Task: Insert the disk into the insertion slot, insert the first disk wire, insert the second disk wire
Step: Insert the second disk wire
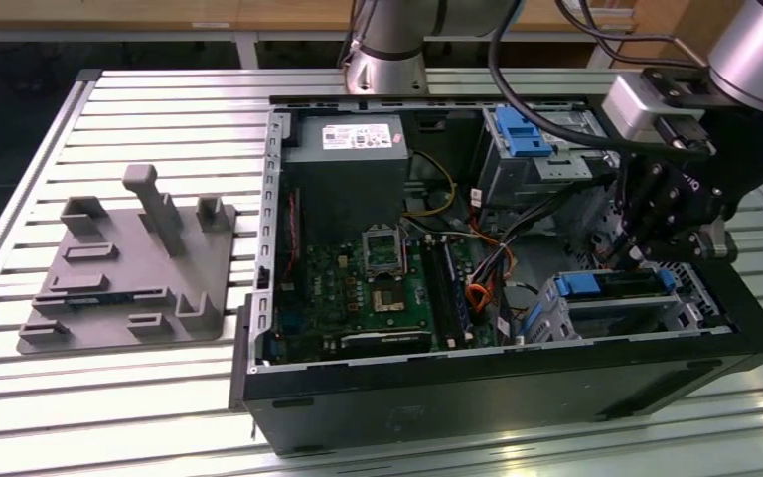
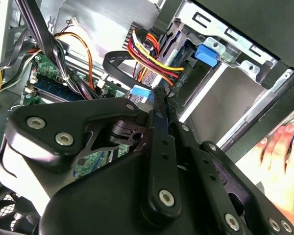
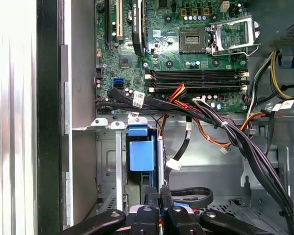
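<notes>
Black hand (image 3: pixel 159 215) right up close in first wrist view, fingers pinched nearly together over blue-framed disk (image 3: pixel 140 152), which sits in metal slot (image 3: pixel 108 166). Exterior view has hand (image 1: pixel 636 260) above that slot (image 1: pixel 620 303). Second wrist view catches person's fingers (image 2: pixel 279 161) outside case.

From my console I take the open computer case (image 1: pixel 488 378) as the landmark. It lies on the counter (image 1: pixel 156 397), and the fixture plate (image 1: pixel 123 268) sits close beside it toward the exterior view's left. Inside the case, the motherboard (image 1: pixel 369 298) lies on the floor, and the power supply (image 1: pixel 345 139) sits at the far end. The insertion slot (image 1: pixel 620 303) stands in the near corner on the exterior view's right, with the disk (image 1: pixel 614 285) in it and my end effector (image 1: pixel 647 260) directly above.
</notes>
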Controlling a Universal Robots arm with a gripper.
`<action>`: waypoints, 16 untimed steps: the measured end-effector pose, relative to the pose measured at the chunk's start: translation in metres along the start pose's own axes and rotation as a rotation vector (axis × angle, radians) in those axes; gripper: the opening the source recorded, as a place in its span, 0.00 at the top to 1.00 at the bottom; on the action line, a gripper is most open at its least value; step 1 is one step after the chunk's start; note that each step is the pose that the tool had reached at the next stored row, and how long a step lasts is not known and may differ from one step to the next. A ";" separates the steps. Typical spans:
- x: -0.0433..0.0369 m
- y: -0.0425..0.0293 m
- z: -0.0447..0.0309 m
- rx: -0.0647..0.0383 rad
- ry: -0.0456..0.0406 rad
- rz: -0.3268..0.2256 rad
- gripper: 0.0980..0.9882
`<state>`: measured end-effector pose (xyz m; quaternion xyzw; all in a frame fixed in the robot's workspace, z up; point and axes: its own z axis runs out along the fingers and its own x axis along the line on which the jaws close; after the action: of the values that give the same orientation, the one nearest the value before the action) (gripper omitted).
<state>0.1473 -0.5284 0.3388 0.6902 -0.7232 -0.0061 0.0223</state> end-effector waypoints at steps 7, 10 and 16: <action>0.0026 -0.0011 0.0003 -0.004 0.0003 0.000 0.95; 0.0037 -0.0015 0.0005 -0.006 0.0002 0.000 0.95; 0.0039 -0.0015 0.0008 -0.006 0.0031 0.000 0.95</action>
<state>0.1485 -0.5325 0.3380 0.6901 -0.7232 -0.0073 0.0255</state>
